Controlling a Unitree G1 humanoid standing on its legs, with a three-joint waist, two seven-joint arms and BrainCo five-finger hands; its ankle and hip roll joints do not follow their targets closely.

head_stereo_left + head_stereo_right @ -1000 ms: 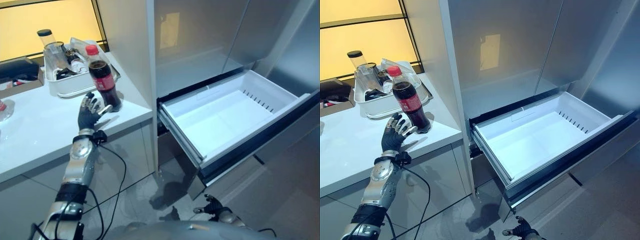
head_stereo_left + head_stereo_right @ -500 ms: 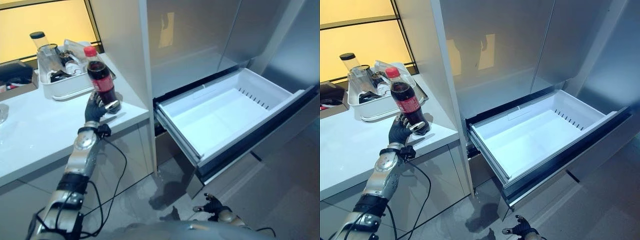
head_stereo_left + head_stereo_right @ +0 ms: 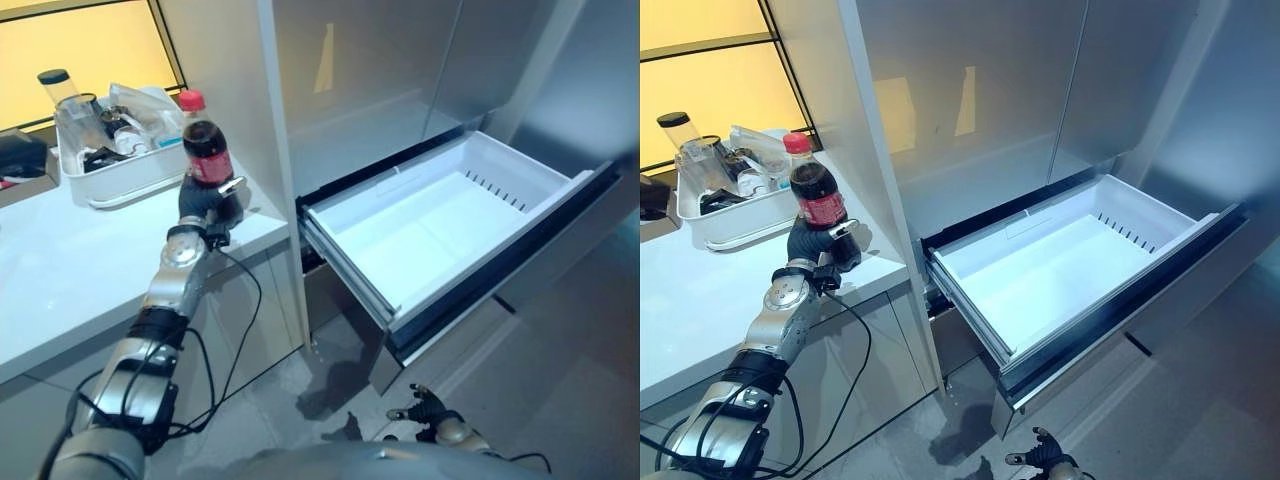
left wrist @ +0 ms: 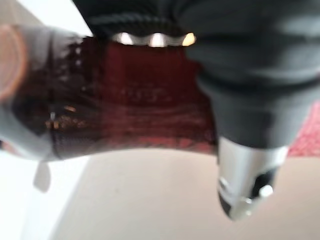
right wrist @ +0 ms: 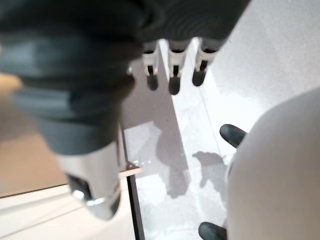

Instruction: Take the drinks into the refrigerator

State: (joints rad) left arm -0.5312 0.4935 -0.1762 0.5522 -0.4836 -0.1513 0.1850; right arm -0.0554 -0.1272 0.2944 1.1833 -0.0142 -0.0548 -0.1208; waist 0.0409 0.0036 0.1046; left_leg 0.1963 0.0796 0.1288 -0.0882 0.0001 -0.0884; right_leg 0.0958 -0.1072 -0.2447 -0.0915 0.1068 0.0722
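Left eye view is showing the left robot hand point(image 3: 203, 207) wrapping its fingers around the lower body of a dark cola bottle with a red cap and red label point(image 3: 205, 150), which is still standing on the white table point(image 3: 60, 280) near the table's right edge (the wrist view is showing the dark bottle pressed right against the palm). Behind it a white plastic tray of clear containers point(image 3: 110, 170) is sitting on the table. To the right, the white refrigerator drawer point(image 3: 440, 225) is standing pulled out. The right robot hand point(image 3: 425, 410) is hanging low over the floor, fingers relaxed and holding nothing.
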